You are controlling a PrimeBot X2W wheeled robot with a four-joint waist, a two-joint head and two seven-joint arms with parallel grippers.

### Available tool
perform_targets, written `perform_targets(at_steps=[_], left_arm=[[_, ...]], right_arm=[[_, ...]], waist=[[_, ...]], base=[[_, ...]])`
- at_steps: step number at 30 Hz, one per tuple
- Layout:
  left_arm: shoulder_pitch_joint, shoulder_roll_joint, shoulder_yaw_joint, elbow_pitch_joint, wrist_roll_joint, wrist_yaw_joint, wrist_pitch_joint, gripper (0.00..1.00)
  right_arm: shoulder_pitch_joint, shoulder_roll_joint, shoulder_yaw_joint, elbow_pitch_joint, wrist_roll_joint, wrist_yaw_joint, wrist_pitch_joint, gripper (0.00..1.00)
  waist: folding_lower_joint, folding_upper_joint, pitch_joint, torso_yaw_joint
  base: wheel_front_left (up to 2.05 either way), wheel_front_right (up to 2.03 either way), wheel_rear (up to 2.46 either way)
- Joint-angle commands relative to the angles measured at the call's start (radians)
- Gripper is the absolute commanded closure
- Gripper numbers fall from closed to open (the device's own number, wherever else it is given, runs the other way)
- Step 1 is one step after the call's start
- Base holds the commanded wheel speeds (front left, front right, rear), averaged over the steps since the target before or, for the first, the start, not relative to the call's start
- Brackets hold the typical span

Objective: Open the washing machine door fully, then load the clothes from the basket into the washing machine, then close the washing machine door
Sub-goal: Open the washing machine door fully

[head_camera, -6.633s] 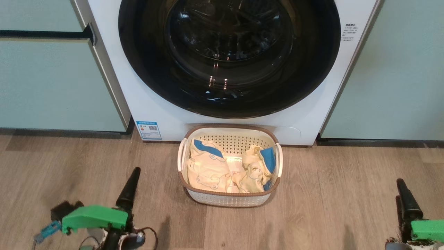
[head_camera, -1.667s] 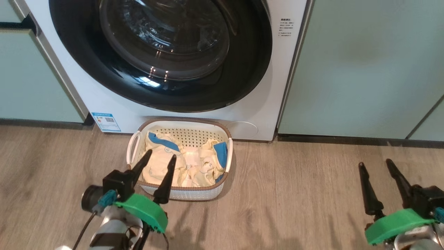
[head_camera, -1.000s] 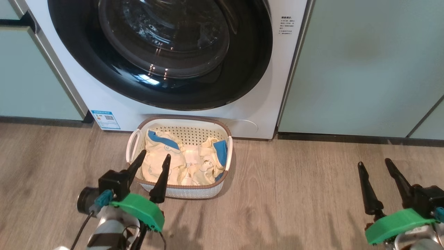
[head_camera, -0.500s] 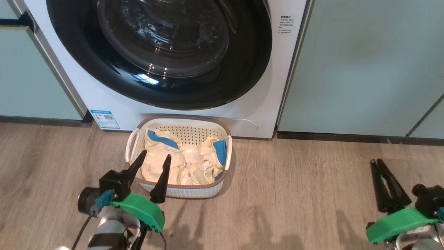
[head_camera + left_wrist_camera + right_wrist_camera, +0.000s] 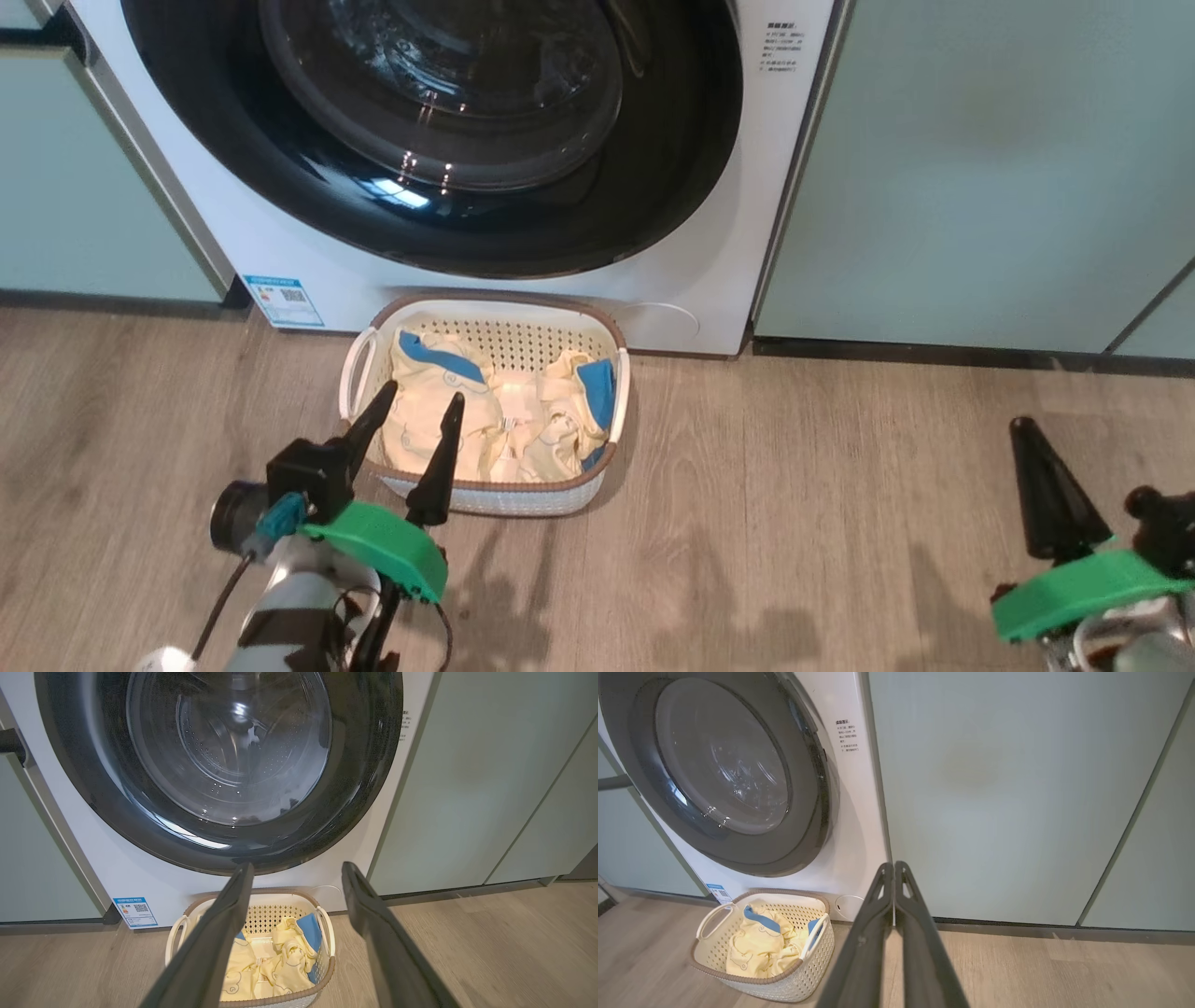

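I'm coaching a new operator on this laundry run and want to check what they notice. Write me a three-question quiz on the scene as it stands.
1. Fill in: the left gripper is ___; the right gripper is ___.
2. True or false: the washing machine door stands open.
3. The clothes are: A) in the basket; B) in the left gripper; C) in the right gripper.
Key: 1 open, shut; 2 false; 3 A.
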Motion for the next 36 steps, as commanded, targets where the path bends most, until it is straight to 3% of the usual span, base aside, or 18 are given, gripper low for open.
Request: perform_targets(at_steps=[1,3,11,22,29,36], left_arm=[[-0.049,0.011,0.036,-0.032,0.011,-0.001,-0.011,0.0],[-0.055,0.01,0.033,-0.034,0.011,-0.001,-0.011,0.0],[-0.102,0.007,0.012,-0.051,0.008,-0.001,-0.011,0.0],[-0.169,0.003,-0.015,-0.075,0.004,-0.001,-0.011,0.0],[-0.203,-0.002,-0.034,-0.088,-0.002,-0.001,-0.011,0.0],[-0.232,-0.005,-0.053,-0.093,-0.013,-0.001,-0.011,0.0]], right_arm=[[-0.06,-0.007,0.014,-0.028,0.022,0.004,-0.014,1.0],[-0.071,-0.007,0.01,-0.014,0.085,0.004,-0.014,1.0],[-0.201,-0.018,0.036,0.078,0.539,0.004,0.011,1.0],[-0.474,-0.068,0.002,0.194,1.148,0.004,0.289,1.0],[-0.659,-0.084,-0.026,0.304,1.325,0.004,0.455,1.0],[-0.848,-0.089,-0.012,0.427,1.39,0.004,0.585,1.0]], waist=[[0.0,0.0,0.007,0.004],[0.0,0.0,0.017,0.01],[0.0,0.0,0.089,0.048],[0.0,0.0,0.192,0.103],[0.0,0.0,0.244,0.138],[0.0,0.0,0.296,0.177]], base=[[0.0,0.0,0.0],[0.0,0.0,0.0],[0.0,0.0,0.0],[0.0,0.0,0.0],[0.0,0.0,0.0],[0.0,0.0,0.0]])
